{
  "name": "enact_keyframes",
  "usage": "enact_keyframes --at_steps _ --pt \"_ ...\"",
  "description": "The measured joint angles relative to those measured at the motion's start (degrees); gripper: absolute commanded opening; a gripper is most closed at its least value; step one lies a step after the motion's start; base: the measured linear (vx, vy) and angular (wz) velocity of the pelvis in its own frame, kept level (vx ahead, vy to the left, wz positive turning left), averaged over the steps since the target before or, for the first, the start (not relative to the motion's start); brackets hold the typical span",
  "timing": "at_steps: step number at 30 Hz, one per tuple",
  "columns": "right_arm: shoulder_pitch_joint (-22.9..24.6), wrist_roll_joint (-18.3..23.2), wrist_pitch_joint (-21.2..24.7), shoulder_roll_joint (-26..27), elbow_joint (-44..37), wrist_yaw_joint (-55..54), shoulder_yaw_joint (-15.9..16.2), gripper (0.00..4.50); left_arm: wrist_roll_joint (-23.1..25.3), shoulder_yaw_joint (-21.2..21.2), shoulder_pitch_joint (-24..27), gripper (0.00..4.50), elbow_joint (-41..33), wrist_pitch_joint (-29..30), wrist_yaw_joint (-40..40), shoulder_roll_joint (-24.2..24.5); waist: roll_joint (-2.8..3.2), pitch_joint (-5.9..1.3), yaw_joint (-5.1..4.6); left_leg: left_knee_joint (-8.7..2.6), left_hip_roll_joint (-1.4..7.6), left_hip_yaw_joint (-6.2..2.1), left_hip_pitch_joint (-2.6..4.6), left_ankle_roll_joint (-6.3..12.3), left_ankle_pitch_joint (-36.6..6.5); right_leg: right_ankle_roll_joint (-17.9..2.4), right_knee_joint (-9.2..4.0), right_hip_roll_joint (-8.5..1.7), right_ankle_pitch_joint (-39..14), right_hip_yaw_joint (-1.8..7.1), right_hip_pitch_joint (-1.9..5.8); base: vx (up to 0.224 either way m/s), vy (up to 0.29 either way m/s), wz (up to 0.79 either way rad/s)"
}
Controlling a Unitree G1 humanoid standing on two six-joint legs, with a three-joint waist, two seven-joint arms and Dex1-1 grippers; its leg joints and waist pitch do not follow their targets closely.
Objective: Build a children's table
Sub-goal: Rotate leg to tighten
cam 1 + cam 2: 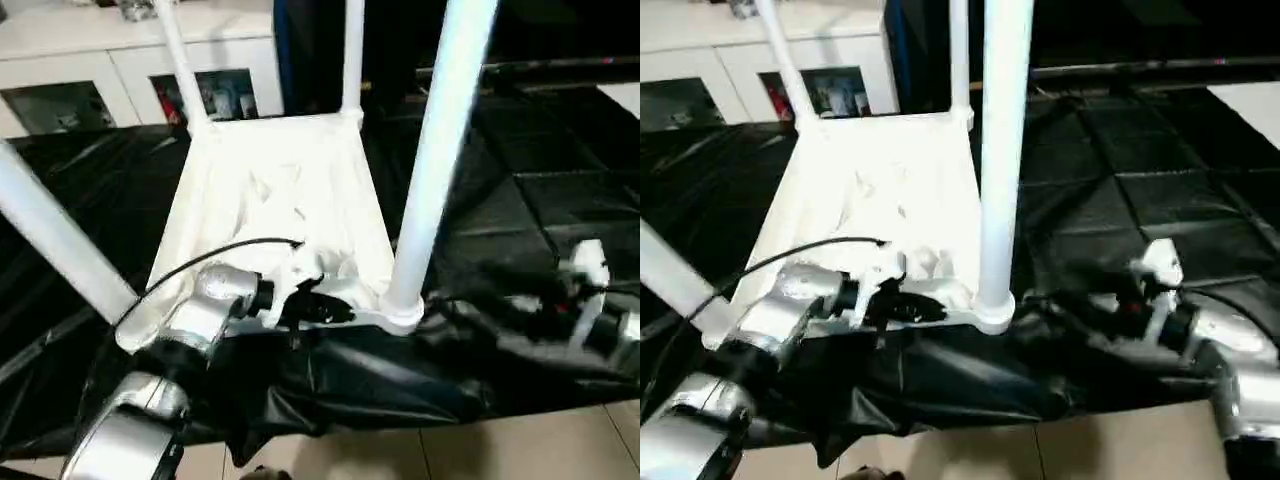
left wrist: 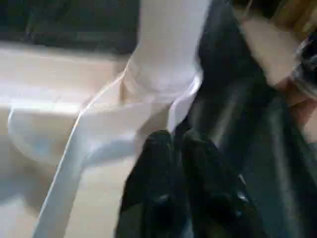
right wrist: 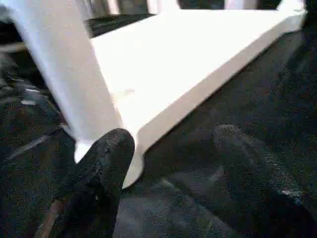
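The children's table's white tabletop (image 1: pixel 280 200) lies upside down on the black-draped work table (image 1: pixel 560 180). Its white legs stand up from the corner sockets: near-right leg (image 1: pixel 440 150), near-left leg (image 1: pixel 50 235) and two far legs (image 1: pixel 180 60). My left gripper (image 1: pixel 335 308) sits at the tabletop's near rim, just left of the near-right socket (image 1: pixel 400 315). In the left wrist view its fingers (image 2: pixel 158 168) lie almost together, and I see nothing between them. My right gripper (image 1: pixel 1080 300) hovers low over the cloth to the right of that socket. It is open and empty, with its fingers (image 3: pixel 111 153) well apart.
White cabinets (image 1: pixel 100 60) stand behind the work table at the back left. The table's front edge drops to a tiled floor (image 1: pixel 500 450) just below my arms. A black cable (image 1: pixel 200 262) arcs over my left wrist. The black cloth is bunched near the front edge.
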Motion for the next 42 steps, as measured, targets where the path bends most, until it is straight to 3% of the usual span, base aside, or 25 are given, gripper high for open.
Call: enact_keyframes --at_steps 4,5,8,9,11,14,17,18,21,25,31,38,40,42 --pt "-0.07 -1.98 0.17 5.55 -0.43 -12.20 -2.44 3.01 -2.77 4.36 2.90 1.03 -7.79 -2.66 5.84 -1.01 -0.02 0.00 -0.06 0.03 -0.01 0.01 -0.07 -0.01 0.00 -0.01 0.03 0.00 0.01 0.02 -0.08 0.000 0.000 0.00" --pt "0.04 -2.52 0.50 6.73 -0.79 -15.69 -2.67 3.01 -3.27 6.32 3.07 1.33 -9.39 -3.74 8.91 -1.72 0.03 -0.02 -0.07 0.04 -0.01 0.00 -0.10 -0.02 0.01 -0.01 0.02 0.00 0.01 0.02 -0.09 0.000 0.000 0.00" --pt "1.56 -5.07 1.00 11.50 -5.10 -25.57 -3.75 3.01 -3.85 12.95 3.69 1.45 -13.70 -5.42 21.70 -5.64 0.06 -0.04 -0.31 0.05 -0.02 -0.01 -0.09 -0.02 0.01 0.02 0.01 0.00 -0.01 0.03 -0.05 0.000 0.000 0.00" --pt "2.50 -5.97 1.01 13.12 -6.56 -28.57 -3.87 3.29 -4.10 15.26 4.05 1.61 -15.20 -5.30 26.57 -6.79 0.08 -0.05 -0.61 0.05 -0.03 -0.01 -0.09 -0.02 0.01 0.21 -0.02 0.00 -0.12 0.04 -0.03 0.000 0.000 0.00" --pt "4.21 -7.04 0.94 15.27 -8.78 -32.40 -4.22 3.35 -5.20 19.09 5.70 1.76 -16.81 -5.33 33.65 -8.86 0.16 -0.10 -0.96 0.04 -0.05 -0.01 -0.10 -0.03 -0.01 0.38 -0.03 0.00 -0.22 0.06 -0.02 0.000 0.000 0.00" --pt "7.90 -7.64 0.18 20.26 -13.91 -37.38 -4.73 3.53 -4.54 23.89 12.90 1.91 -18.53 -5.51 44.48 -10.66 0.31 -0.21 -2.33 -0.02 -0.03 -0.10 -0.09 -0.21 -0.14 0.62 -0.05 0.04 -0.36 -0.01 -0.06 0.000 0.000 0.00" --pt "12.43 -7.58 -0.95 22.34 -17.75 -38.62 -4.10 3.82 -2.74 23.91 23.68 2.28 -24.30 -4.38 46.66 -13.32 0.27 -0.18 -2.55 -0.02 0.01 -0.42 -0.43 -0.28 -0.18 0.78 -0.17 0.28 -0.47 0.04 -0.12 0.000 0.000 0.00" --pt "13.34 -7.33 -1.07 22.79 -18.55 -38.48 -3.47 3.91 -2.10 23.50 25.17 2.33 -25.60 -4.25 47.17 -13.74 0.27 -0.19 -2.44 0.02 0.03 -0.59 -0.61 -0.29 -0.17 0.78 -0.23 0.43 -0.46 0.10 -0.15 0.000 0.000 0.00" --pt "16.51 -5.58 -0.60 23.54 -22.63 -36.76 -0.26 4.15 -0.66 22.83 27.81 2.53 -30.10 -4.22 49.90 -13.55 0.34 -0.23 -2.20 0.03 0.04 -0.75 -0.63 -0.29 -0.16 0.80 -0.25 0.51 -0.48 0.13 -0.02 0.000 0.000 0.00" --pt "18.00 -6.81 0.32 21.45 -24.62 -34.44 3.41 4.24 -0.69 22.84 28.69 2.71 -31.63 -3.99 52.05 -12.09 0.25 -0.28 -2.54 0.08 -0.01 -0.82 -0.48 -0.29 -0.16 0.84 -0.34 0.52 -0.50 0.17 0.21 0.000 0.000 0.00" --pt "15.39 -10.18 -0.79 20.86 -22.13 -34.10 6.76 4.24 -0.61 22.88 28.98 2.71 -31.65 -3.94 52.64 -11.48 -0.90 -0.37 -2.92 0.14 -0.02 -0.88 -0.46 -0.30 -0.15 0.85 -0.31 0.55 -0.49 0.21 0.22 0.000 0.000 0.00" --pt "12.35 -10.30 -1.08 22.03 -18.74 -36.50 6.74 4.24 -0.64 22.84 33.14 2.71 -34.05 -2.78 53.71 -9.73 -3.49 -0.52 -2.78 0.15 -0.01 -0.93 -0.46 -0.32 -0.17 0.89 -0.17 0.59 -0.52 0.25 0.22 0.000 0.000 0.00" --pt "11.94 -10.44 -1.48 21.83 -17.84 -36.56 6.65 4.24 -0.48 22.66 33.96 2.71 -35.00 -2.79 54.07 -10.03 -3.66 -0.52 -2.61 0.19 -0.03 -0.93 -0.50 -0.32 -0.17 0.80 -0.18 0.59 -0.47 0.28 0.25 0.000 0.000 0.00" --pt "11.64 -10.49 -1.54 21.70 -17.66 -36.58 6.51 4.24 0.40 22.20 33.66 2.71 -35.19 -2.51 54.60 -10.01 -3.21 -0.44 -2.65 0.29 0.00 -1.15 -0.42 -0.34 -0.17 0.75 -0.23 0.82 -0.43 0.33 0.51 0.000 0.000 0.00"
